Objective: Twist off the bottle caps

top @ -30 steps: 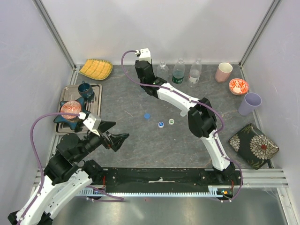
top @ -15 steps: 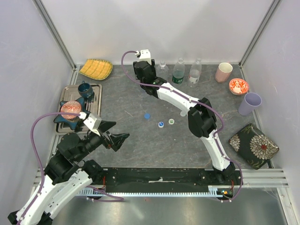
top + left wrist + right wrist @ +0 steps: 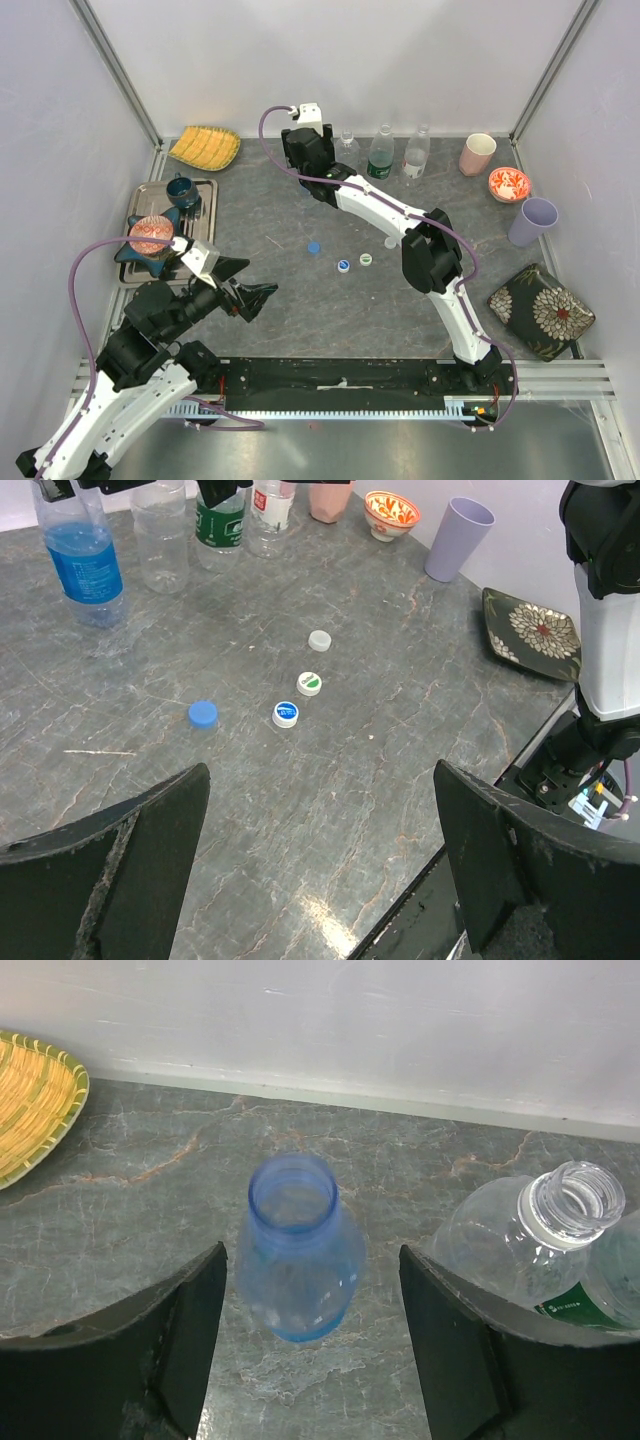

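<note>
you're looking at a grey stone-look table (image 3: 420,740), veined and faintly glossy. the blue bottle (image 3: 297,1260) is translucent plastic, and the clear bottle (image 3: 510,1250) is glossy plastic with a ridged neck. the blue cap (image 3: 203,713) is smooth plastic. the yellow tray (image 3: 30,1100) looks woven. the fingers (image 3: 120,870) of the left gripper (image 3: 320,770) are matt black and grainy.

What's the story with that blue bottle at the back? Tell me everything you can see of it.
The blue bottle is small, of see-through blue-tinted plastic with a blue label. Its cap is off, the neck open. It stands upright on the grey table, leftmost of four bottles by the back wall. The right gripper is open, its fingers flanking it without touching.
</note>
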